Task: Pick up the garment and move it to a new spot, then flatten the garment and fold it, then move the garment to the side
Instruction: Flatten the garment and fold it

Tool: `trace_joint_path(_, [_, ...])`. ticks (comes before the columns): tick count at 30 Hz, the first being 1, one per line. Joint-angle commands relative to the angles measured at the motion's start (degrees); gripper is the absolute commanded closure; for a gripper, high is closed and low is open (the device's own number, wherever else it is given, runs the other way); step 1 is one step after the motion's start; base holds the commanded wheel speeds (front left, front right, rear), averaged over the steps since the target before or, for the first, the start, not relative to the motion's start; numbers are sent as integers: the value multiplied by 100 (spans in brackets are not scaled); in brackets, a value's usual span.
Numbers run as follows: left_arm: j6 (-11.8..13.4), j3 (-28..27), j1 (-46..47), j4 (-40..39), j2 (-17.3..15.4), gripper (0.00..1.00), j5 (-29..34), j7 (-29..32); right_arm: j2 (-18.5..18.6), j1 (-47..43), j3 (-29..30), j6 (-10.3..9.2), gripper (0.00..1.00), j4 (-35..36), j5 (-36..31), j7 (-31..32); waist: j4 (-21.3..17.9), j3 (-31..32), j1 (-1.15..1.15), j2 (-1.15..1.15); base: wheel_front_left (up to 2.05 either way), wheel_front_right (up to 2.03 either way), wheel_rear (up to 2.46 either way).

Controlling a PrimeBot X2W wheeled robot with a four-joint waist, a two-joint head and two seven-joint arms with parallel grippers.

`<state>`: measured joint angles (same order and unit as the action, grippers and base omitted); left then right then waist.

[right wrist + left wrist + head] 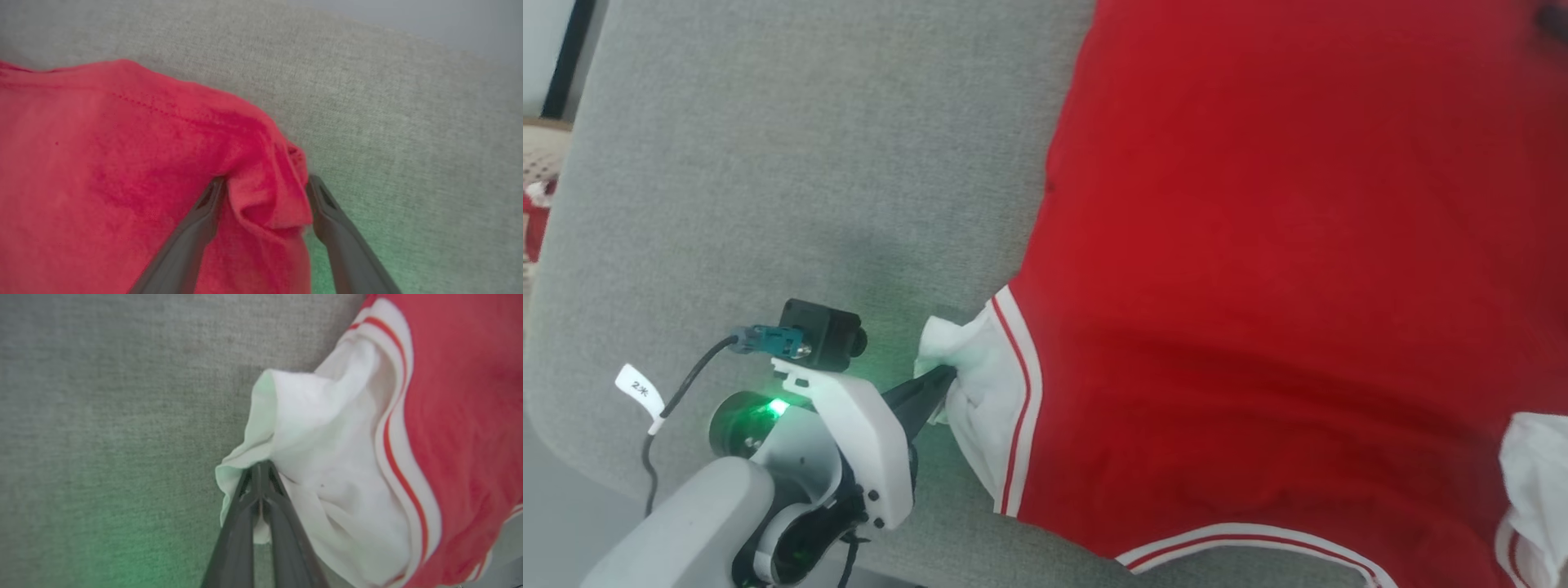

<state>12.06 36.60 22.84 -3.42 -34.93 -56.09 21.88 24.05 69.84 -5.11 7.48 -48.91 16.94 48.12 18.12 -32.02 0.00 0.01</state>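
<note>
**Left gripper clamped on a white sleeve, right gripper spread across a red fold**

Closest to you in the head view is your left gripper (943, 380), at the lower left. Its pale wrist housing carries a small black camera (821, 331) and a glowing green light (778, 406). A dark cable with a white tag (637, 388) trails off to the left. The two dark fingers are pressed together, and they pinch the bunched edge of the white sleeve (980, 392). In the left wrist view you can see the cloth puckered around the closed tips and lifted into a loose fold.

Just past that sleeve runs the red-and-white striped trim (1021, 384) of the armhole. Beyond it is the red body of the garment (1258, 245). The garment lies spread across the right part of the grey fabric-covered surface (809, 163), with bare grey to its left. The striped neck trim (1241, 547) curves along the bottom edge of the head view. A second white sleeve (1535, 482) is crumpled at the lower right.

In the right wrist view, your right gripper (264, 183) has its fingers wide apart. They stand on either side of a raised red fold at a corner of the garment. The fold sits between them and is not squeezed flat. Grey surface lies to the right of that corner, tinted green near the fingers.
</note>
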Motion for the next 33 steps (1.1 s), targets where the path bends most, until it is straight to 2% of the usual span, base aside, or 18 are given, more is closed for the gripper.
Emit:
trace_joint_path(1, [99, 23, 15, 385, 16, 100, 30, 11, -144, -211, -5, 2, 0, -359, -83, 211, 100, -94, 0, -1, 0, 0, 0])
trace_joint_path(2, [77, 28, 28, 441, 30, 100, 32, 0, -221, -231, -38, 2, 0, -511, -126, 336, 114, -102, 0, -1, 0, 0, 0])
trace_joint_path(3, [67, 36, 29, 486, 47, 100, 26, -21, -243, -231, -54, 3, 14, -645, -189, 447, 120, -107, 0, -1, 0, 0, 0])
trace_joint_path(4, [59, 17, 22, 530, 69, 100, 7, -38, -264, -215, -79, 3, 100, -734, -255, 523, 122, -109, 0, -1, 0, 0, 0])
trace_joint_path(12, [53, -93, -15, 735, 12, 100, -47, -143, -239, 97, -48, 0, 100, -739, -408, 413, -101, 40, 0, -1, 0, 0, 0])
trace_joint_path(16, [130, -190, -87, 700, -136, 100, -66, -164, -289, 59, -413, 0, 100, -411, -144, 484, -414, 257, 0, -1, 0, 0, 0])
trace_joint_path(21, [250, -324, -222, 552, -359, 100, -88, -182, -264, -281, -1032, 0, 100, 368, 494, 526, -818, 508, 0, -1, 0, 0, 0])
trace_joint_path(26, [361, -409, -391, 357, -589, 100, -108, -125, -24, -915, -1562, 0, 100, 1457, 1223, 616, -1200, 751, 0, -1, 0, 0, 0])
trace_joint_path(33, [492, -490, -535, 104, -812, 100, -145, -43, 361, -1830, -1679, 0, 100, 2790, 1907, 892, -1564, 967, 0, -1, 0, 0, 0])
